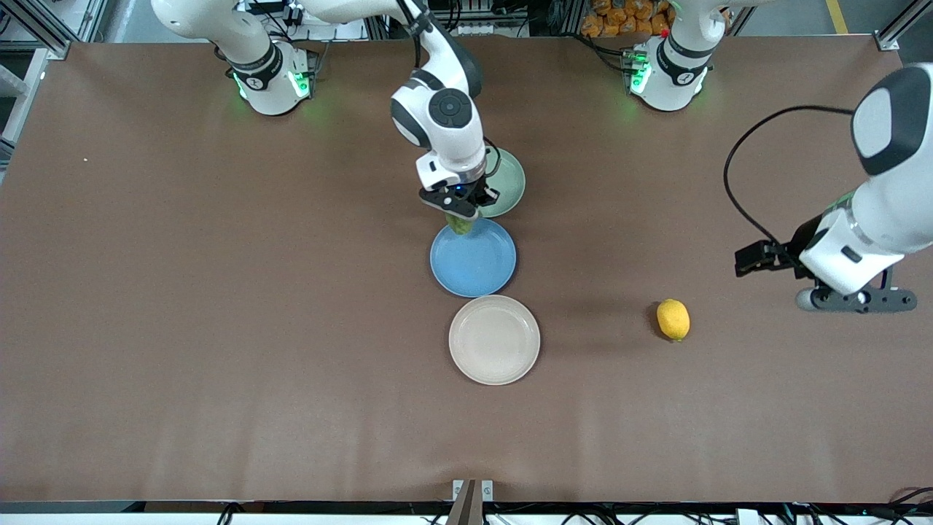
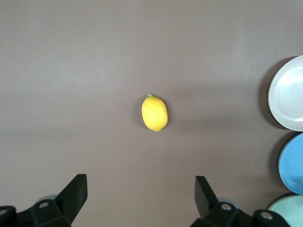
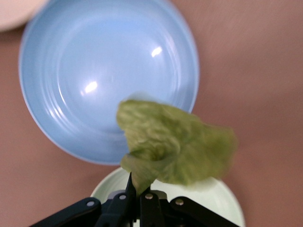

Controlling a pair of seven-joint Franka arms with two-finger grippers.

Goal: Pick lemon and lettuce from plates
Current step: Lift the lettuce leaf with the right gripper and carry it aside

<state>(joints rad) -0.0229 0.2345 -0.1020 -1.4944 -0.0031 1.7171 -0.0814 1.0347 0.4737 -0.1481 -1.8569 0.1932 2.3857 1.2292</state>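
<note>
The left wrist view looks straight down on the brown table [image 2: 94,56]. The lemon [image 2: 154,113] lies alone on the bare surface, well apart from the plates. The left gripper [image 2: 141,194] hangs above it, its dark fingers [image 2: 75,191] spread wide. At the frame's edge show the beige plate [image 2: 289,94], the blue plate [image 2: 293,163] and the mint plate [image 2: 289,210].

White arms, black jaws, green base lights
</note>
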